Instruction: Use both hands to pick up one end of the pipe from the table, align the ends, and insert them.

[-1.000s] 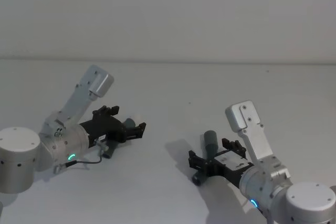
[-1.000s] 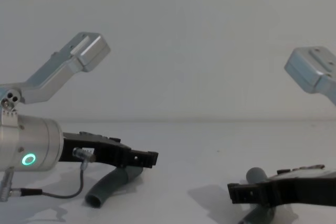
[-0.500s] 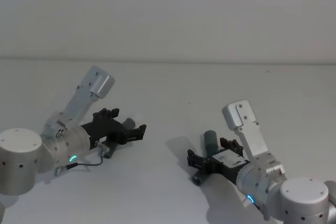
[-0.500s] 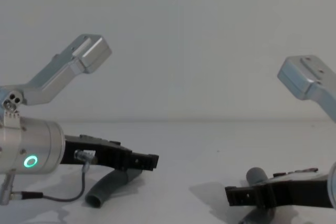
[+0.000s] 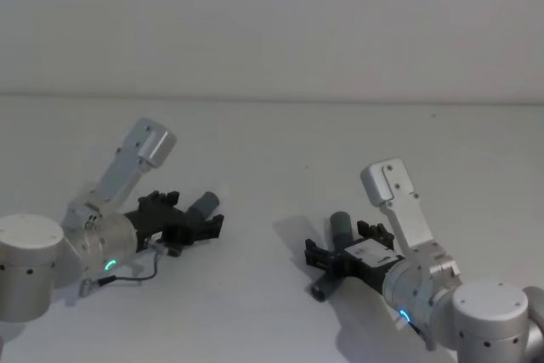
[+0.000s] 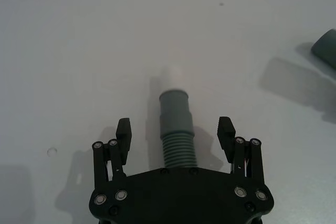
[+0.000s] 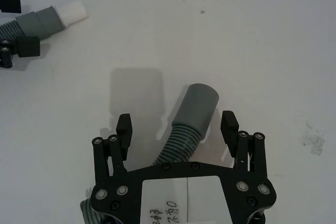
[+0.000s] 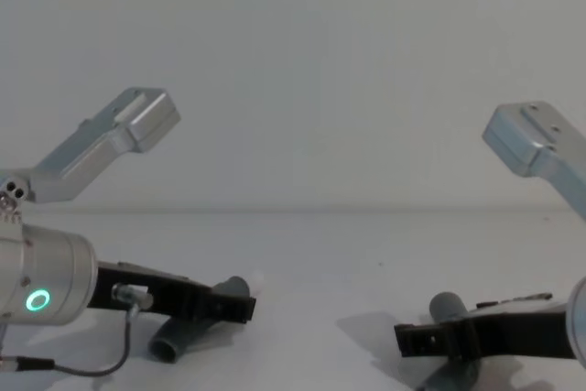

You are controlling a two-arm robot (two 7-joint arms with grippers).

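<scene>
White table [image 5: 280, 142]: left gripper [image 6: 175, 127] and right gripper [image 7: 177, 121] gape wide astride light-looking, bendy ribbed pipe pieces [image 7: 195, 109]; stiff collars [image 6: 175, 109] look the safest hold.

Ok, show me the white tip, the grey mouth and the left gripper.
white tip [image 6: 171, 75], left wrist view, its middle.
grey mouth [image 7: 201, 100], right wrist view, smooth collar.
left gripper [image 6: 175, 127], left wrist view, midway between fingertips.

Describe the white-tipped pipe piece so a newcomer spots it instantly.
On the white table, on the robot's left side, the left gripper straddles a grey ribbed pipe piece with open fingers. Unlike the other piece at the right gripper, which ends in a wide grey mouth, this one ends in a narrow white tip.
</scene>
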